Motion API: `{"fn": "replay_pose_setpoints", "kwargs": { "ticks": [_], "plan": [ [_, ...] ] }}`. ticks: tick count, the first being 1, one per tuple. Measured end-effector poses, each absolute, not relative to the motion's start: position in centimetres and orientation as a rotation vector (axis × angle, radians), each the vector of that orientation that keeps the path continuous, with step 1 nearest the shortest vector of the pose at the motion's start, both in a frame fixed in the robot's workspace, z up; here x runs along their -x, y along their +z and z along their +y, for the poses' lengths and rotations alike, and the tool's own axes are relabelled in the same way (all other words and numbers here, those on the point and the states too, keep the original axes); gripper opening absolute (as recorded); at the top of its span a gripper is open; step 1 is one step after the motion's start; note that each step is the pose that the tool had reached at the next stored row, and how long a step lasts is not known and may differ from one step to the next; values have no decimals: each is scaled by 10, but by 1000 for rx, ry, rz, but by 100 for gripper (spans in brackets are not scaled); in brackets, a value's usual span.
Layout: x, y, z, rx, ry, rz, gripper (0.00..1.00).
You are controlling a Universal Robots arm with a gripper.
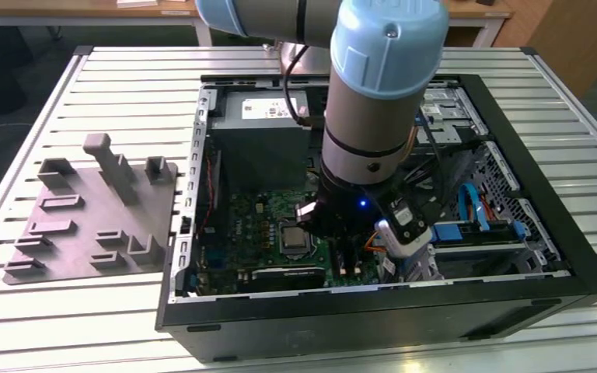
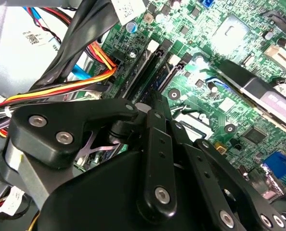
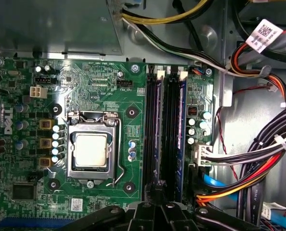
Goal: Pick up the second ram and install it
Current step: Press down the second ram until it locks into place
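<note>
Slatted metal table point(image 1: 91, 311) — open computer case point(image 1: 547, 256), motherboard point(image 3: 109, 72) inside.

Long, thin, dark green-black memory stick point(image 3: 154, 130), seen edge-on in the first wrist view, upright in the black motherboard slot point(image 3: 148, 96) nearer the silver processor socket point(image 3: 92, 149), parallel to and just beside a near-identical dark stick point(image 3: 181, 130)

You get even, soft overhead room light in the exterior view, though the arm point(image 1: 376, 101) throws shade over the circuit board point(image 1: 267, 233) in the case. In the second wrist view, white glare burns the board point(image 2: 196, 86) at about one o'clock, and the near black linkage point(image 2: 157, 159) is soft. The first wrist view is sharp and evenly lit, dimmer toward the cables point(image 3: 258, 159) at three o'clock.
</note>
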State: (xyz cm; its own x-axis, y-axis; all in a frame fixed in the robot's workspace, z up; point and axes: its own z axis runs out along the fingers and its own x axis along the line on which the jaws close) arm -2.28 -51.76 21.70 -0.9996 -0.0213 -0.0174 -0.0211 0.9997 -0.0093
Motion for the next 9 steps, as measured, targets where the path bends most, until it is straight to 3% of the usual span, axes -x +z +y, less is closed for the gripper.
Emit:
{"fn": "replay_pose_setpoints", "kwargs": {
  "ticks": [9],
  "plan": [
    [23,231,-516,33,-14,3124,11]
  ]
}}
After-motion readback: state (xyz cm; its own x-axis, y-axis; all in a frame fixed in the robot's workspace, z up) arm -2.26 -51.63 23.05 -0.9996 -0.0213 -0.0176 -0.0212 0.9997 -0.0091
